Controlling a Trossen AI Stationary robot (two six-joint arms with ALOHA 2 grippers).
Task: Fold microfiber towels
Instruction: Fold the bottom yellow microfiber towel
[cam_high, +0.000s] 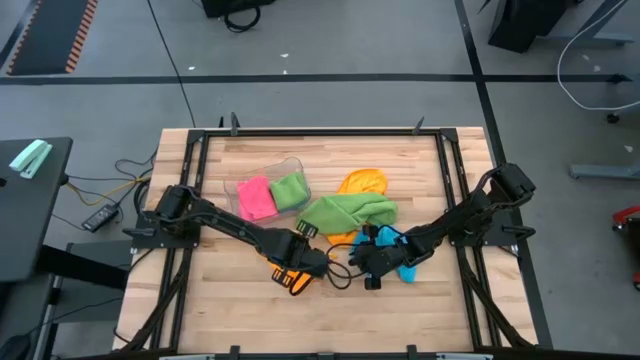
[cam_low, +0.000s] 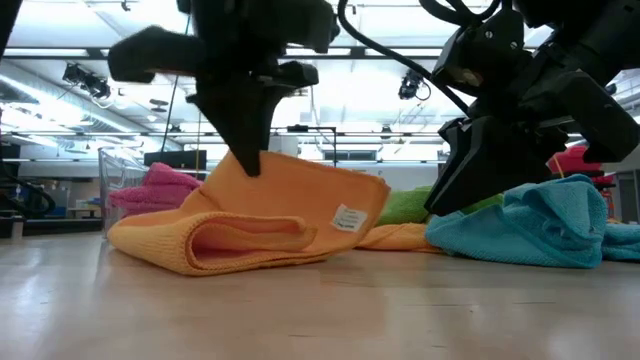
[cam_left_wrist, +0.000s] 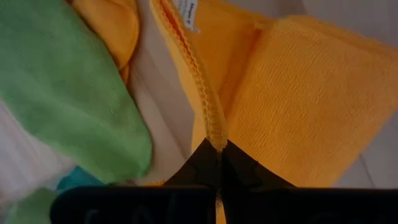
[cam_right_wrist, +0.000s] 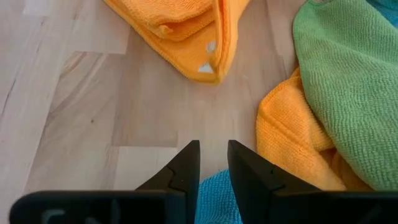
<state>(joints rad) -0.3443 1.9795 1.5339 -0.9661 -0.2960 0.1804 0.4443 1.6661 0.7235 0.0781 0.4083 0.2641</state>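
Orange towel (cam_left_wrist: 298, 99) edge pinched in the shut left pincer (cam_left_wrist: 217, 163)

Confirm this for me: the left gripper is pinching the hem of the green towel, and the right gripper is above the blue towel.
Not quite. The left gripper is shut on the stitched hem of the orange towel, not the green towel, which lies untouched beside it; the left wrist view shows this. The rest stands: the right gripper is above the blue towel.

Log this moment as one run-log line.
left gripper: shut on orange towel edge, folding | right gripper: empty over blue towel | green towel: unfolded
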